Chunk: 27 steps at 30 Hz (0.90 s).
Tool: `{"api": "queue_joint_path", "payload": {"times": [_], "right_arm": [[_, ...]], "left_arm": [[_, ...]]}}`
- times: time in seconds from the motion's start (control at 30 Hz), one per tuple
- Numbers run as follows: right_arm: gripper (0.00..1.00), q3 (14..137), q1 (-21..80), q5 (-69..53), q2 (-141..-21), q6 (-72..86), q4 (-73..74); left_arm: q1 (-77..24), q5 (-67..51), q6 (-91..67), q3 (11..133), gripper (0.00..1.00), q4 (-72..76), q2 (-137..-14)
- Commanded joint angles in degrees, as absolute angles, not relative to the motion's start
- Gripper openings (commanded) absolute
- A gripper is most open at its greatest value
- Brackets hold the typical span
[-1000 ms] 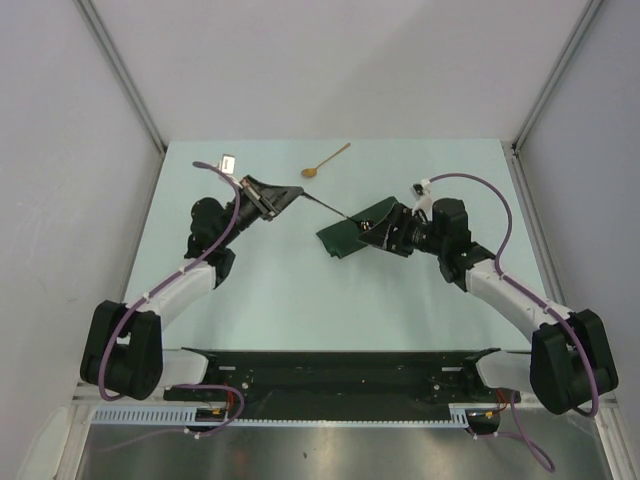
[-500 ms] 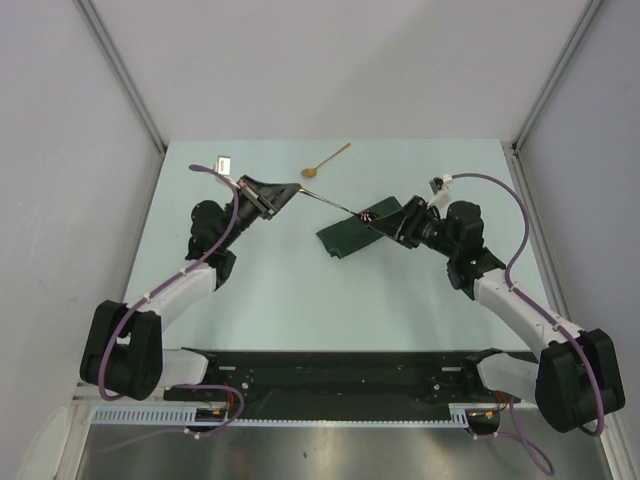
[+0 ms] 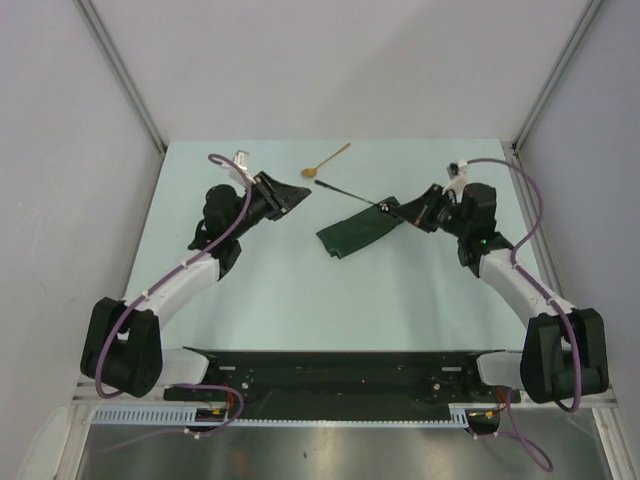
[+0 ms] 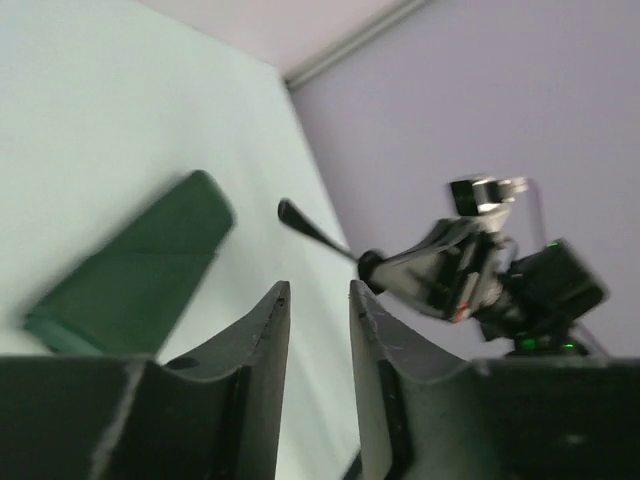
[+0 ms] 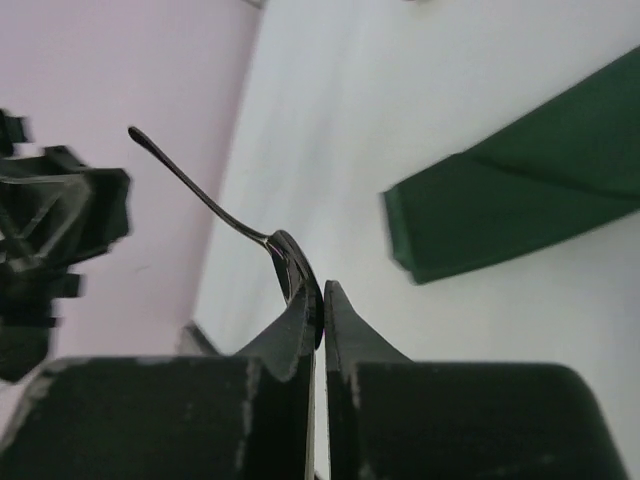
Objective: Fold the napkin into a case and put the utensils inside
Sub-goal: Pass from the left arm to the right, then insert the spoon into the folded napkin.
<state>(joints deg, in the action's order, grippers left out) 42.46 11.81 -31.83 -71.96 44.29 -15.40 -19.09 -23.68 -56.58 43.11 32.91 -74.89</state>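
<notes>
Overhead view of the pale green desk (image 3: 250, 270). The case (image 3: 358, 232), dark green cloth folded into a narrow layered strip, lies flat just right of centre, its long axis running from 8 o'clock to 2 o'clock. At its 2 o'clock end the right pincer (image 3: 392, 210) is clamped tight on the bowl of the black spoon (image 3: 350, 196), whose slim handle projects freely toward 10 o'clock; the right wrist view confirms both fingers pressed against the bowl. The left pincer (image 3: 298, 194), at 10 o'clock of the case and apart from it, is parted by a narrow gap and grips nothing, as the left wrist view shows. The gold spoon (image 3: 326, 160) rests on the desk at 12 o'clock, near the far edge, untouched by either arm.
</notes>
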Motion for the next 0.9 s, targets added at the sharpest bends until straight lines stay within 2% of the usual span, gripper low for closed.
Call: {"api": "queue_joint_path", "payload": {"times": [0.0, 0.07, 0.2, 0.3, 0.57, 0.7, 0.87], "right_arm": [[0.0, 55.34, 2.13, -32.15, -76.54, 24.11, 0.23], [0.0, 60.8, -4.87, -35.49, -81.99, 17.27, 6.66], [0.0, 66.61, -11.76, -46.03, -88.67, 3.11, 9.57], [0.0, 74.95, -12.74, -47.02, -94.12, -7.63, 18.09], [0.0, 87.53, -13.01, -44.05, -104.13, -21.78, 29.08], [0.0, 95.43, -11.95, -42.1, -108.89, -34.32, 36.73], [0.0, 102.64, -10.73, -40.34, -114.25, -41.91, 44.9]], "left_arm": [[-19.51, -16.45, -42.12, 50.97, 0.36, 11.7, -75.67], [-19.51, -15.03, -40.96, 52.64, 0.35, 8.62, -76.72], [-20.39, -20.54, -43.58, 53.88, 0.12, 11.15, -82.16], [-23.02, -23.19, -45.17, 55.28, 0.06, 13.27, -88.58], [-28.47, -26.63, -47.81, 58.01, 0.01, 17.57, -101.5], [-29.35, -27.6, -48.69, 59.58, 0.01, 17.93, -105.02], [-29.62, -28.21, -48.95, 60.99, 0.01, 16.88, -107.4]]}}
